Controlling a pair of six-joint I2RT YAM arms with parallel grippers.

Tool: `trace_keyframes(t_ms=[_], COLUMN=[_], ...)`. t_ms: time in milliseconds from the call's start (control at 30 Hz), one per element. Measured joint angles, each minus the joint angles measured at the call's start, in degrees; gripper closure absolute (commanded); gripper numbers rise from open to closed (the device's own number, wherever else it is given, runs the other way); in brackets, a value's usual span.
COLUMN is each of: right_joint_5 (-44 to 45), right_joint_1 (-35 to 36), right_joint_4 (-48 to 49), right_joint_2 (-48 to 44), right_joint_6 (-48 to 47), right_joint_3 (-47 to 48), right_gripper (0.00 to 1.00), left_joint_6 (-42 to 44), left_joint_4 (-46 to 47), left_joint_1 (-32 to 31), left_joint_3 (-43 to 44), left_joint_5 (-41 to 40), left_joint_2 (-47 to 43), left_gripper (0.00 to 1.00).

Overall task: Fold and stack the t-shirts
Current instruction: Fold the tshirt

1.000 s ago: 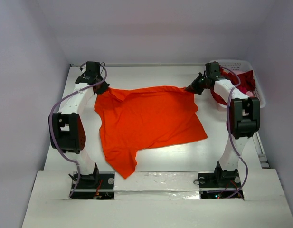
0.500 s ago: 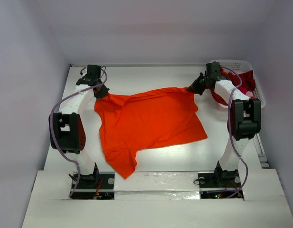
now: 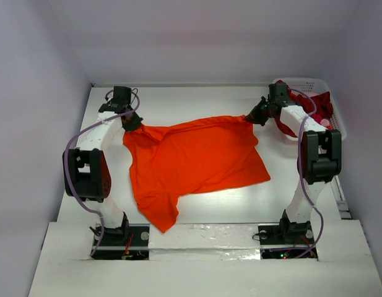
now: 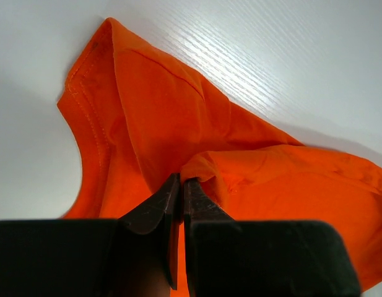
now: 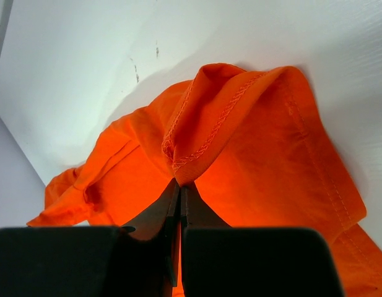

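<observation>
Orange t-shirt [image 3: 194,161] is spread mid-frame on the counter [image 3: 197,99]. It's mostly flat, with one sleeve trailing toward the lower left of the top view.

Left pincer [image 3: 134,124] is clamped on the shirt's upper-left corner. Its wrist view shows the jaws together on a small pinch of cloth beside a hemmed edge. Right pincer [image 3: 249,116] is clamped on the upper-right corner, jaws together right on a stitched hem fold. The far edge between the two grips is slightly raised, and a crease runs in from the left grip.

Dark red t-shirt [image 3: 321,105] is bunched in the white basket [image 3: 302,82] at upper right, just beside the right arm. Some of it appears to hang over the near rim.

My read: we're early in the task, tensioning and flattening the orange shirt before the first fold.

To do this step well:
- Spread the two corners apart evenly and at equal height until the far edge runs straight and the crease is gone.
- Go slow on the left. That bite looks thin and could slip under tension.
- Lower both corners together and only let go once the cloth lies flat.
- Drag the shirt toward the top of the frame, since the trailing sleeve sits near the counter's front edge.
- Keep the right arm off the red cloth so it doesn't snag.
</observation>
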Motion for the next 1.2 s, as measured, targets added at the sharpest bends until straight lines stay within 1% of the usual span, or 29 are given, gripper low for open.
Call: trace_keyframes(t_ms=[267,800,1200], right_joint_5=[2.1,6.9,12.2], right_joint_1=[0.0,0.0,0.0], right_joint_4=[-0.7,-3.2,-6.1], right_joint_2=[-1.4,-1.5,-1.5], right_joint_6=[0.0,0.8,1.4], right_joint_3=[-1.5,-2.5,-2.6], right_gripper=[1.00,1.00,1.00], left_joint_6=[0.0,0.0,0.0], left_joint_4=[-2.3,-3.7,-3.9], left_joint_1=[0.0,0.0,0.0], left_joint_3=[0.1,-0.6,-5.3], left_joint_5=[0.6,-0.2,-1.9], left_joint_2=[-0.4,-1.7,-2.3], left_gripper=[1.00,1.00,1.00])
